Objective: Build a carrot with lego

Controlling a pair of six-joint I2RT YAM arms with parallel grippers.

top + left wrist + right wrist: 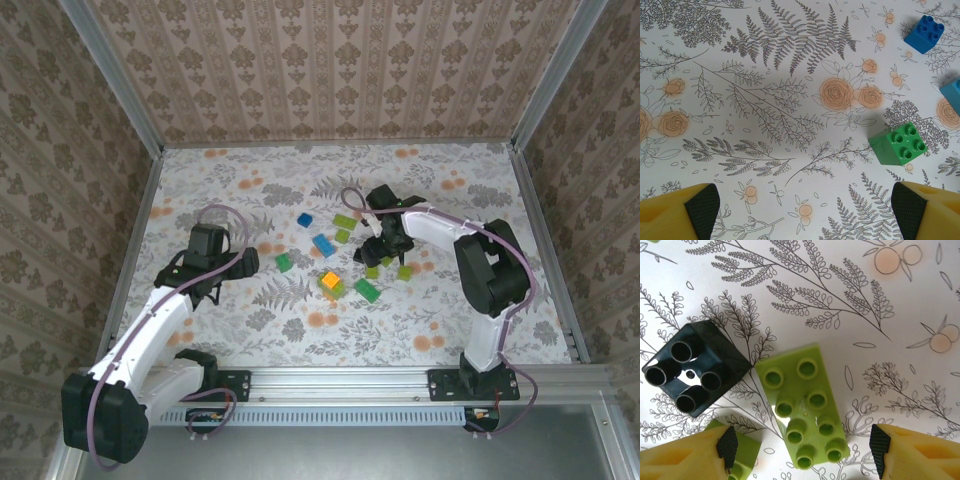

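Note:
The lego bricks lie scattered mid-table. In the right wrist view a long light green brick [806,412] lies studs up between the fingers of my right gripper [802,450], which is open with a gap on each side of the brick. A black brick [695,367] sits just beyond it to the left, and another light green brick [745,455] lies partly under the left finger. From above, my right gripper [385,245] hangs over the light green cluster. My left gripper [805,207] is open over bare cloth, short of a green brick [899,143].
A blue brick [924,33] and a lighter blue one [952,92] lie beyond the green brick. An orange brick on a green one [331,284] and a dark green brick [367,290] sit nearer the front. Patterned walls [330,70] enclose the floral table [450,330].

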